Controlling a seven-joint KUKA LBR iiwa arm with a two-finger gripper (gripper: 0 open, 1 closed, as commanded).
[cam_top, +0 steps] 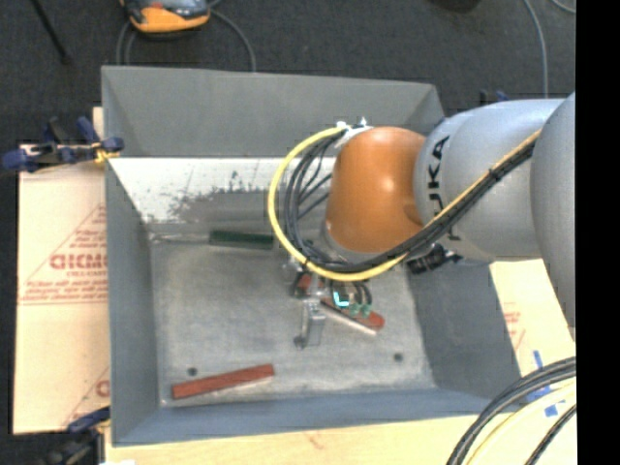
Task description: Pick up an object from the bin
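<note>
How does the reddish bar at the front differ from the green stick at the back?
The reddish bar is rust red, the green stick dark green. The bar lies near the front wall in full sight; the stick lies by the back wall, its right end behind the arm's cables. The bar tilts up rightward; the stick is nearly level. Both are slim and lie flat.

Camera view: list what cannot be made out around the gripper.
1. The gripper: its upper part is hidden under the orange cover and the cables.
2. The small red and green thing beside it: partly under the wrist, too small to name.
3. The dark green stick by the back wall: its right end runs behind the cables.
</note>
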